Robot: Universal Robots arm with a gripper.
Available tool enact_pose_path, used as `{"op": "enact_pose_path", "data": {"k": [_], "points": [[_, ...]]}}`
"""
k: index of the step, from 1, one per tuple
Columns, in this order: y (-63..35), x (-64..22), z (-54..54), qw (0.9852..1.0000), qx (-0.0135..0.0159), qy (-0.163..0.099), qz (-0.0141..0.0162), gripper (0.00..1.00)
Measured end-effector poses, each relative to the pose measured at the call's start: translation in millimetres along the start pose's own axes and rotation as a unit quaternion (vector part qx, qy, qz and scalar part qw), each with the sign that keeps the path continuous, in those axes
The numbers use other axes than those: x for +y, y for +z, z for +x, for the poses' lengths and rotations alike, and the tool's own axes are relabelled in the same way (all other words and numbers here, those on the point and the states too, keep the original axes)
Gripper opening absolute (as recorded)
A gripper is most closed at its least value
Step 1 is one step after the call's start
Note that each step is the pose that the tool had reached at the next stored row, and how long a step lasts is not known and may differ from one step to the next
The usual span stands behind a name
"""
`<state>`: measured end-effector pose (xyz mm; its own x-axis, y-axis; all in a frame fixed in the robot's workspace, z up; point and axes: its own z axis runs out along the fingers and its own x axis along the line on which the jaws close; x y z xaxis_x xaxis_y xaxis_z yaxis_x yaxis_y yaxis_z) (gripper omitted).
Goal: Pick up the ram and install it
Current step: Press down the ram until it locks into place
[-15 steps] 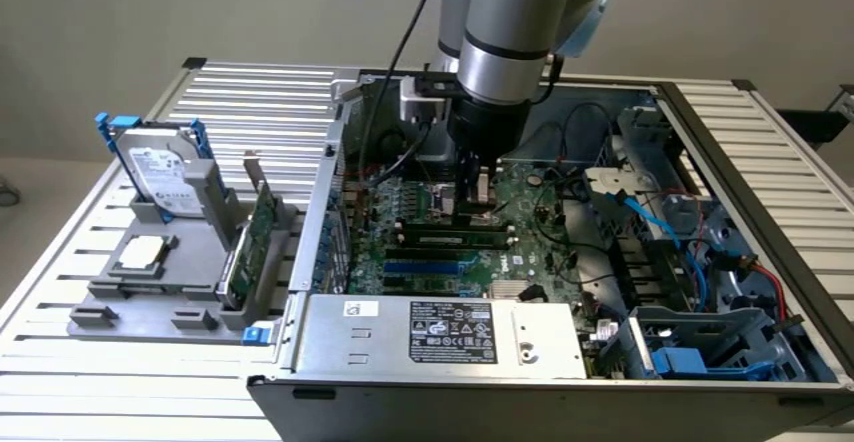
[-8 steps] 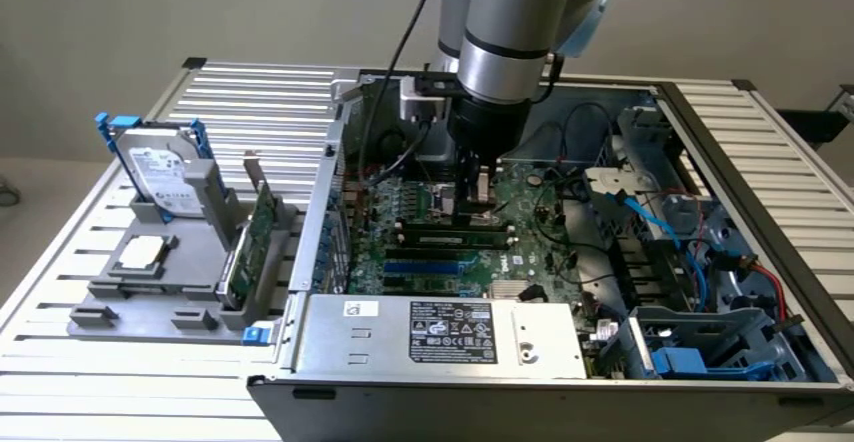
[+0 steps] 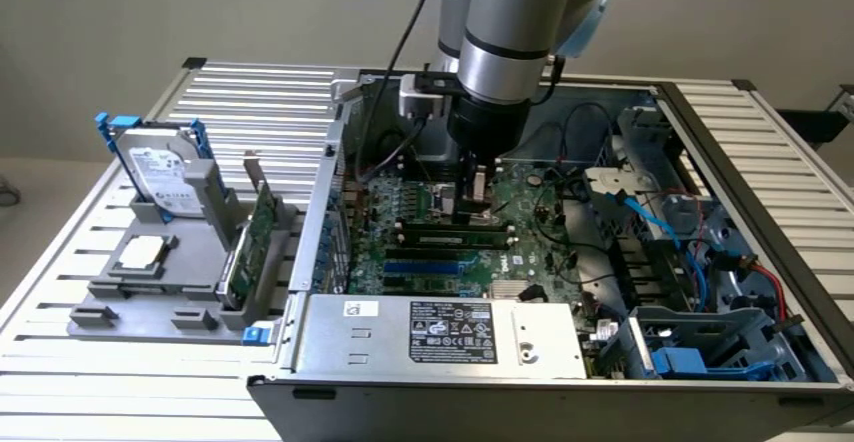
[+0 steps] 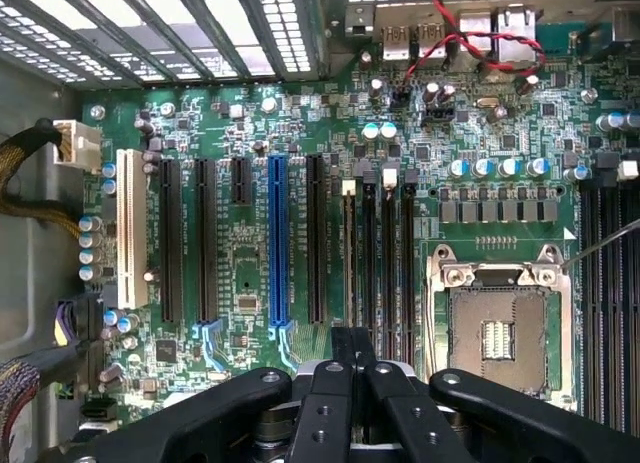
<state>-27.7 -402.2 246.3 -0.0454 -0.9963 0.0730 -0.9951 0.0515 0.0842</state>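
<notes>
1. The ram [image 3: 454,229] lies as a long dark-green stick in one of the memory slots on the motherboard [image 3: 534,252], right under the arm; in the wrist view it runs up from the fingertips between the black slot walls [image 4: 356,253].
2. The gripper [image 3: 475,190] stands directly over the stick with its fingers [image 4: 352,355] drawn together to a narrow pinch. From the wrist view they look to meet on the stick's top edge, though I cannot tell for sure whether they clamp it or only press on it.
3. Progress, as I judge it: the pick-up is done and the stick is in its slot, so the task is in its last part. Whether it is pushed fully home and the end latches have caught is not clear from here.
4. Neighbours: more black slots run just beside it on both sides, and the open CPU socket [image 4: 497,328] with its metal frame sits near.
5. Room to move: the case walls [image 3: 327,177] and the drive cage [image 3: 694,252] hem the board in, and loose cables [image 3: 627,212] hang on the exterior view's right. The way straight up over the slot is free.
</notes>
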Motion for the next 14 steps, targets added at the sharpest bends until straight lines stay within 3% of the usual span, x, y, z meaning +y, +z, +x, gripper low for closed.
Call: {"op": "enact_pose_path", "data": {"k": [3, 7, 8, 14], "points": [[-0.1, 0.0, 0.0, 0.9999, -0.0013, 0.013, 0.0035, 0.11], [-0.1, 0.0, -0.2, 0.9995, -0.0020, 0.030, 0.0140, 0.11], [-0.1, 0.0, -0.1, 0.9993, -0.0024, 0.035, 0.0154, 0.11], [-0.1, 0.1, -0.2, 0.9967, -0.0053, 0.080, 0.0124, 0.11]]}}
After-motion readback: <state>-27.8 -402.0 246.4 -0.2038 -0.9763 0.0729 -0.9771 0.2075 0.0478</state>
